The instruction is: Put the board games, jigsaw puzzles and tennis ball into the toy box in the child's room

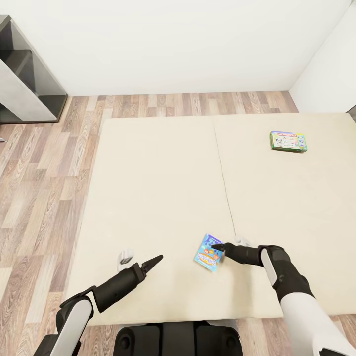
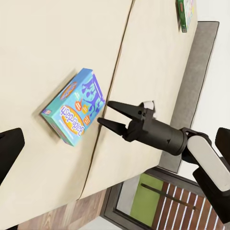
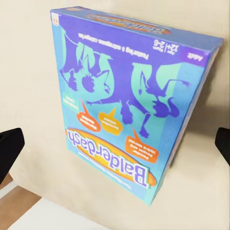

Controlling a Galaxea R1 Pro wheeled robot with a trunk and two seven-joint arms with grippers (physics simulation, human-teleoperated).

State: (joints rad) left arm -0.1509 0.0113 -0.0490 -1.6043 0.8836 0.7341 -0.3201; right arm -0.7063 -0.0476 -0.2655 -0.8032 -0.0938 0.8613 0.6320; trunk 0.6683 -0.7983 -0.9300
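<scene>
A small blue board game (image 1: 209, 253) lies flat near the front edge of the beige bed (image 1: 158, 188). My right gripper (image 1: 216, 246) is open just to its right, with the fingertips at the box's edge and nothing between them. The left wrist view shows that open right gripper (image 2: 103, 112) beside the blue board game (image 2: 74, 106). In the right wrist view the blue board game (image 3: 129, 105) sits between the spread fingertips (image 3: 9, 148). My left gripper (image 1: 159, 257) hovers open over bare mattress, left of the box. A green-edged board game (image 1: 288, 141) lies far right. Toy box, puzzles and ball are out of view.
Wood-plank floor (image 1: 44, 188) runs along the bed's left side and far end, up to white walls. A grey furniture unit (image 1: 29, 84) stands in the far left corner. The bed's grey frame (image 2: 191, 96) borders the mattress. A seam (image 1: 225, 188) splits the mattress.
</scene>
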